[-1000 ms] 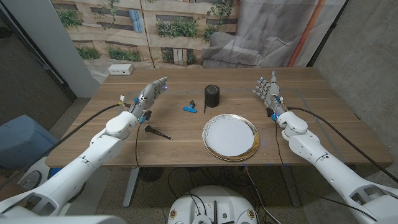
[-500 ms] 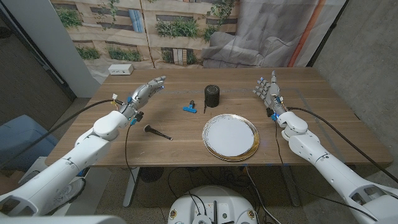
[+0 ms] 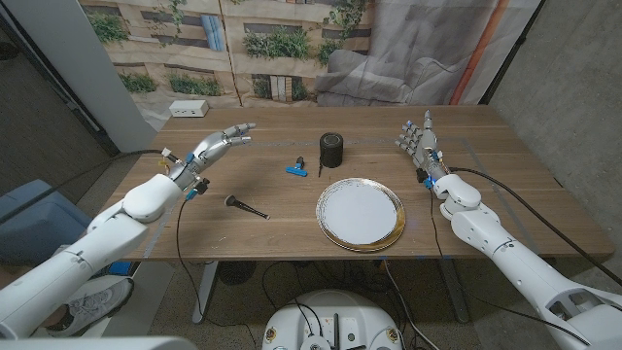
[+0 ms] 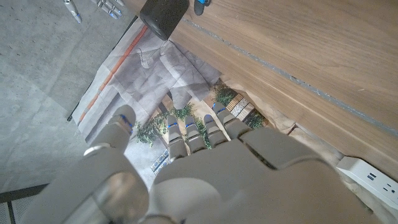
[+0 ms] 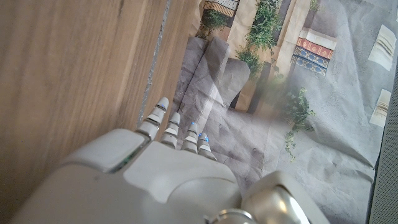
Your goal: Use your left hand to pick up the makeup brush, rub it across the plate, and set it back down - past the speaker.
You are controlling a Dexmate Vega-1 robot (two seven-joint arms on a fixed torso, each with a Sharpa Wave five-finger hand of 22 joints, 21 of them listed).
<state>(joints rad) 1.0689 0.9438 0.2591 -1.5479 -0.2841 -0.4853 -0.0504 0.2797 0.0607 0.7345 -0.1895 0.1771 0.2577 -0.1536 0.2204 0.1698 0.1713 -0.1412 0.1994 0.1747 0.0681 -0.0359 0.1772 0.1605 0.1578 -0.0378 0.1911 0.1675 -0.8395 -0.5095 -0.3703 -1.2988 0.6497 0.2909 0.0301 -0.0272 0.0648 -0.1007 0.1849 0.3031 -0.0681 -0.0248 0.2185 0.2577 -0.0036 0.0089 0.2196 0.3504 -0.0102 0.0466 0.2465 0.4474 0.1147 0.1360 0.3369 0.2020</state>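
A dark makeup brush (image 3: 246, 207) lies on the wooden table (image 3: 282, 219), left of the white gold-rimmed plate (image 3: 360, 214). A black cylindrical speaker (image 3: 332, 150) stands behind the plate; it also shows in the left wrist view as the speaker (image 4: 163, 16). My left hand (image 3: 216, 149) hovers above the table's left part, behind and left of the brush, fingers spread and holding nothing; its back shows in the left wrist view (image 4: 205, 177). My right hand (image 3: 419, 142) stands open at the right, fingers up, apart from the plate; its back shows in the right wrist view (image 5: 155, 180).
A small blue clip (image 3: 297, 167) lies between the brush and the speaker. A white power strip (image 3: 190, 110) sits at the far left corner. A printed backdrop and grey cloth hang behind the table.
My left arm has swung outward to the left, carrying the hand left, away from the brush. The right arm, brush, plate and speaker have not moved.
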